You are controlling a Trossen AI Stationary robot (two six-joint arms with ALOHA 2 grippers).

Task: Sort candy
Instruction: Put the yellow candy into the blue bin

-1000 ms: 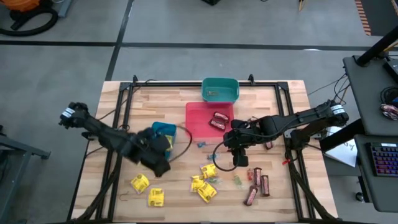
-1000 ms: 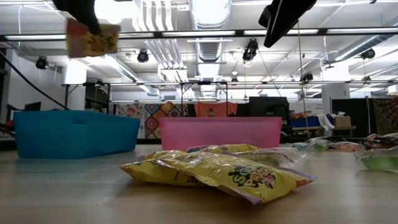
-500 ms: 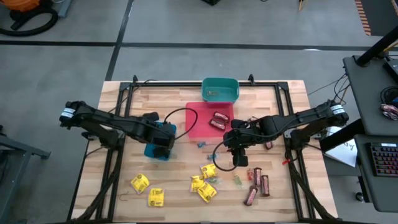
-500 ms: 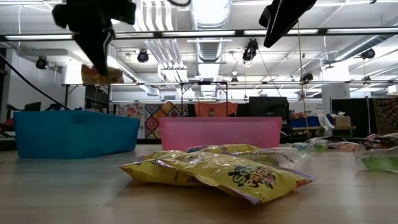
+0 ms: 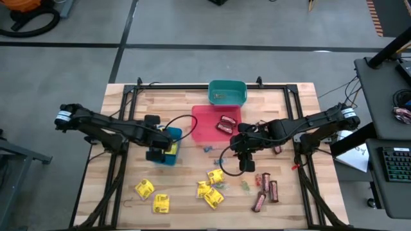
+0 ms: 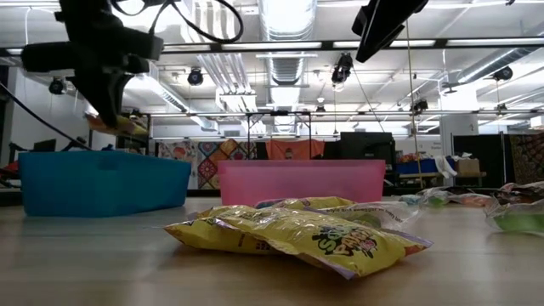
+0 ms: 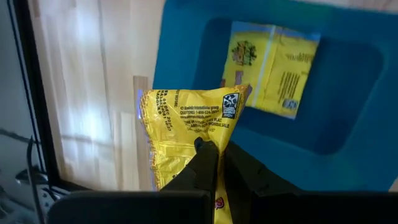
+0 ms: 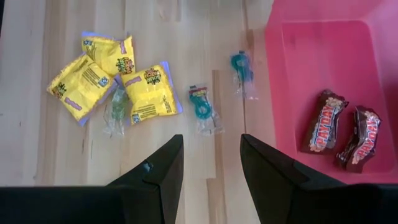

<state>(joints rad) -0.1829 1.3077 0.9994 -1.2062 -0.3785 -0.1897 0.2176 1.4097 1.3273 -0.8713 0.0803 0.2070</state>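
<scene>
**Candy spread on a slatted wooden worktop**

A workshop room with ceiling lights and ducts is seen beyond the worktop [image 5: 282,109]. A red bin [image 5: 207,125] holds two brown bars [image 8: 341,129]. A yellow packet [image 7: 186,118] is gripped by the left pincer [image 7: 214,155] over the blue bin [image 7: 348,143]. The right pincer [image 8: 210,163] is held open above loose candy [image 8: 112,78].

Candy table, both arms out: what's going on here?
The robot is sorting candy into bins. The left end effector is shut on a yellow packet above the blue bin, which already holds one yellow packet. The right end effector hangs open over the table beside the red bin, which holds two brown bars. More yellow packets lie loose on the table.
</scene>
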